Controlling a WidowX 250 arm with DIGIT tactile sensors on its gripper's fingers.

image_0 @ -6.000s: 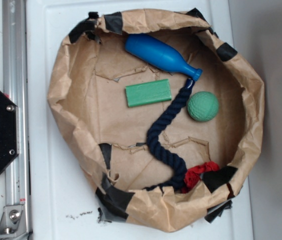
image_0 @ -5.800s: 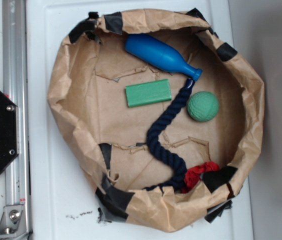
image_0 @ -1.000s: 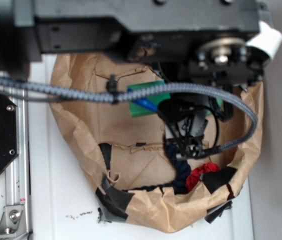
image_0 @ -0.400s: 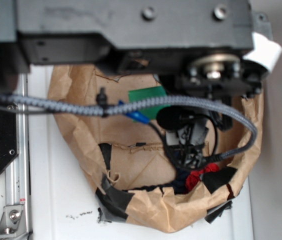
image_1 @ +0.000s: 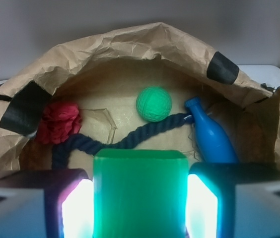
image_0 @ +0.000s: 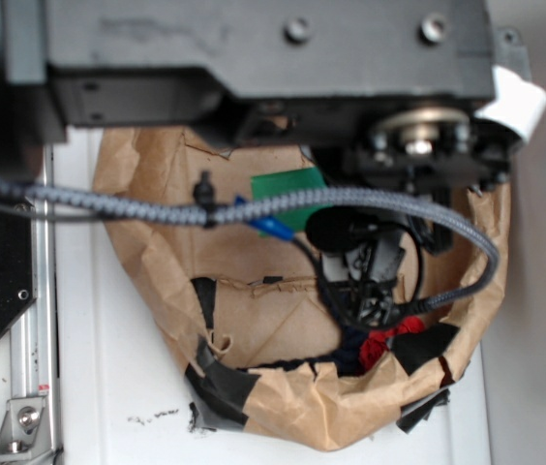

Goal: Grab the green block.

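White bench (image_0: 108,387) carries a crumpled brown paper nest (image_1: 130,44), and in the wrist view, left to right, lie a red ruffled cloth (image_1: 59,121), a navy rope (image_1: 130,140), the dimpled green ball (image_1: 153,103) and the blue bottle (image_1: 210,138). Nearest the camera, the green block (image_1: 140,193) fills the gap of the gripper (image_1: 140,208), whose jaws look pressed on its two long sides; it appears stiff, light and matte, so these flat sides should hold it well. Six seconds ago the block lay bare beside the rope; now the arm covers most of it.

A blocky black arm (image_0: 254,48) with round screws, a grey braided cable (image_0: 108,199) and white tag (image_0: 517,97).
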